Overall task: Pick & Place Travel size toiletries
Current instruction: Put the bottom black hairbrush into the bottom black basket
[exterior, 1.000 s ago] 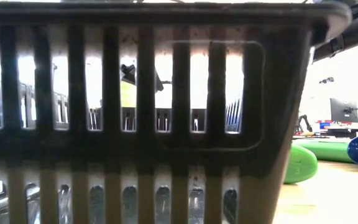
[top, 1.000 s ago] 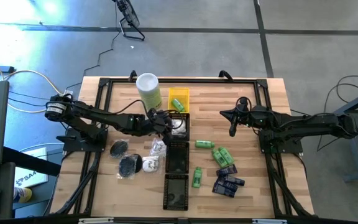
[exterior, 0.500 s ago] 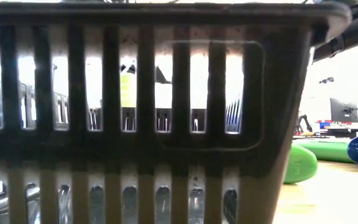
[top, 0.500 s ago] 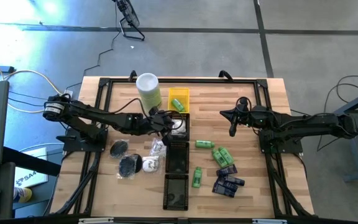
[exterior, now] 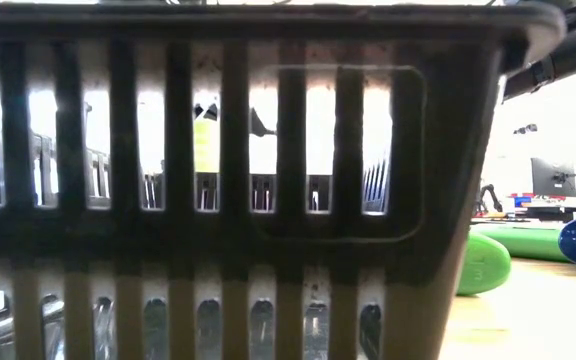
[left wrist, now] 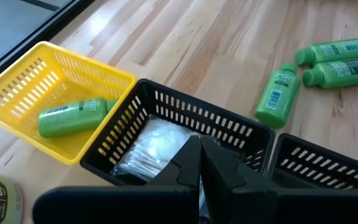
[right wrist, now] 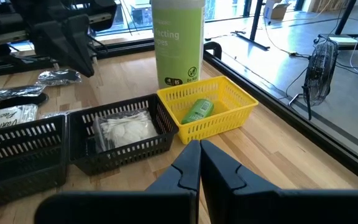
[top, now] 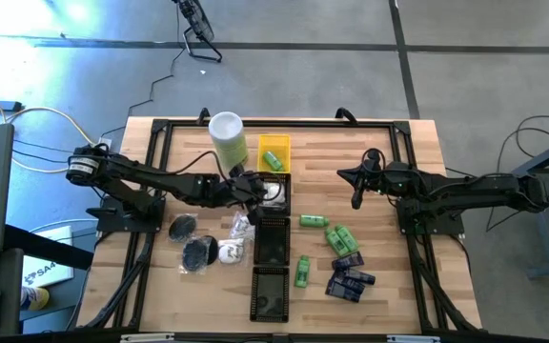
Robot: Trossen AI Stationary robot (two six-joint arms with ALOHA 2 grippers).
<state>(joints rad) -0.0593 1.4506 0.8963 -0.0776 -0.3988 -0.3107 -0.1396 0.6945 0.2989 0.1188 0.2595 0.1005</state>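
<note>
Above the black tray (left wrist: 166, 134), the left gripper (left wrist: 200, 163) hangs clenched, empty — the white crinkly packet (left wrist: 151, 146) inside looks light, slippery; pinch its edge.

Even overhead light is falling softly on the pale slatted wooden table (top: 389, 152) with faint shadows, while the black slotted plastic basket wall (exterior: 228, 180) is looming blurred and backlit — the bright room behind is glaring white.
</note>
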